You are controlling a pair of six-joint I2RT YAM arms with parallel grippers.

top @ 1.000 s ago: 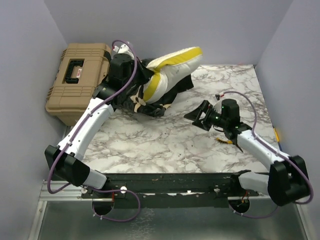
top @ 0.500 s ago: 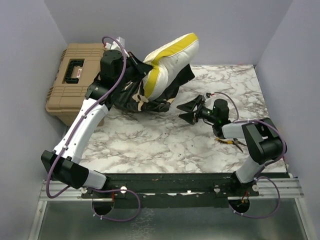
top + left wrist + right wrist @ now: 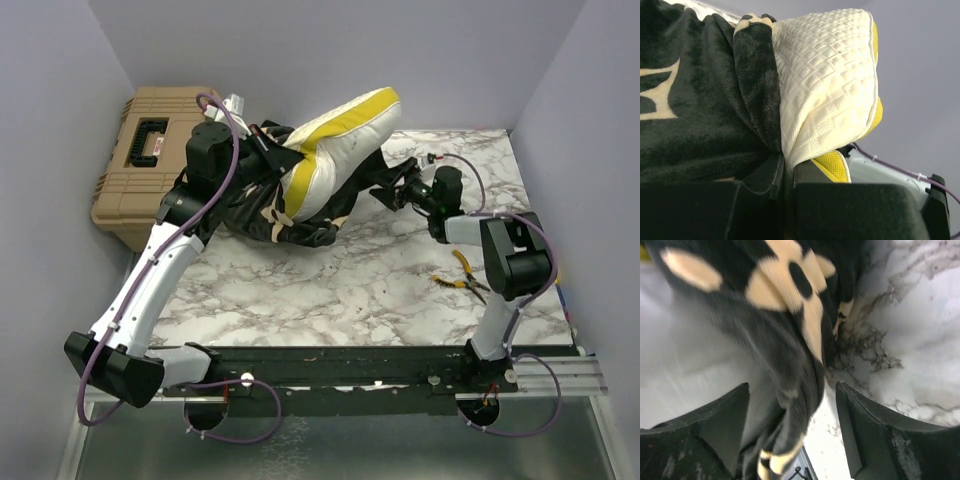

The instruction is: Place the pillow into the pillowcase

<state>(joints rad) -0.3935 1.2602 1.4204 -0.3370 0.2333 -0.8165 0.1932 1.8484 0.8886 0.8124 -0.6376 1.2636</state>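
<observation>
Left claw point(image 3: 788, 186) (tight) on pillowcase point(image 3: 700, 125), perhaps pillow point(image 3: 825, 85)

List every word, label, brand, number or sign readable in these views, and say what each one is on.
Toolbox: red-and-white label beside the black handle, too small to read.
Pillowcase: only tan flower and star motifs, no lettering.
Pillow: no text visible.
Nothing else in any view carries legible text.
</observation>
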